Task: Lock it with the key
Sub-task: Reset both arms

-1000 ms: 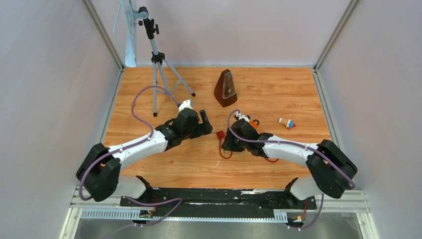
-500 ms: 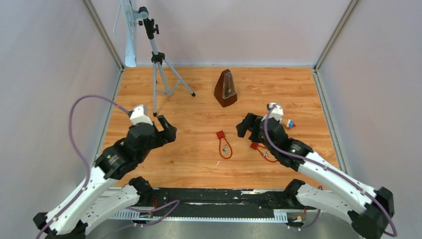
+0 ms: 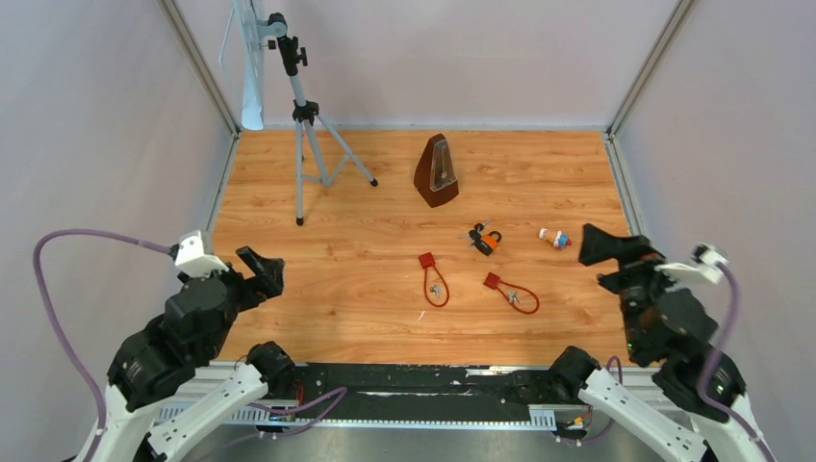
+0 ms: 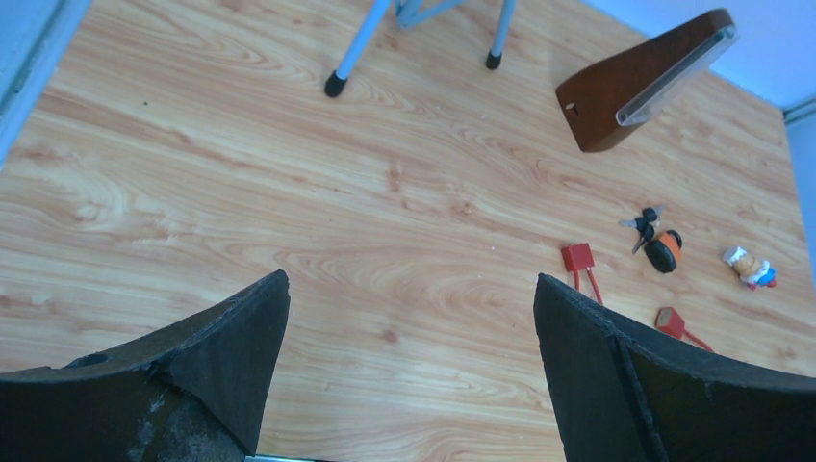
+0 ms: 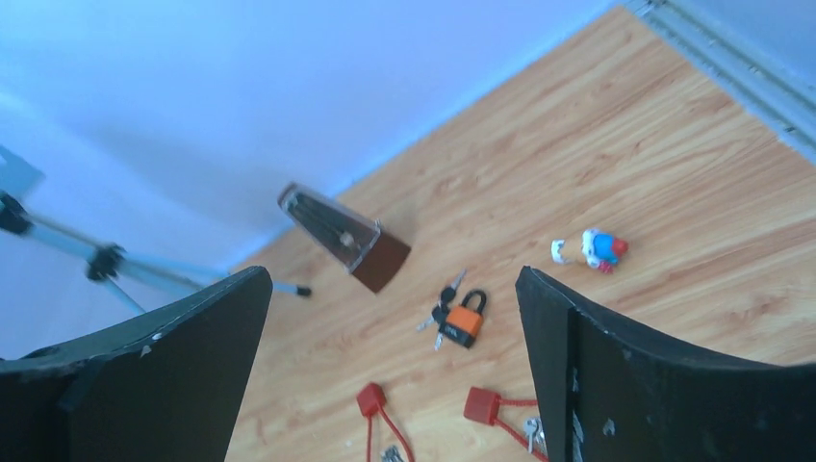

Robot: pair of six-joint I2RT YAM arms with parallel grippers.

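Wide agape, left gripper (image 3: pixel 264 271) and right gripper (image 3: pixel 600 247) clutch nothing, out at the near corners of the table (image 3: pixel 366 327). We spot the orange padlock (image 3: pixel 486 241) mid-table, keys (image 3: pixel 475 234) touching it, just beyond two red cable locks (image 3: pixel 425 260), well apart from both grippers.

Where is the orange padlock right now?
In the top view the orange padlock lies on the table right of centre, in front of the metronome, left of the small toy figure and just beyond the right-hand red cable lock.
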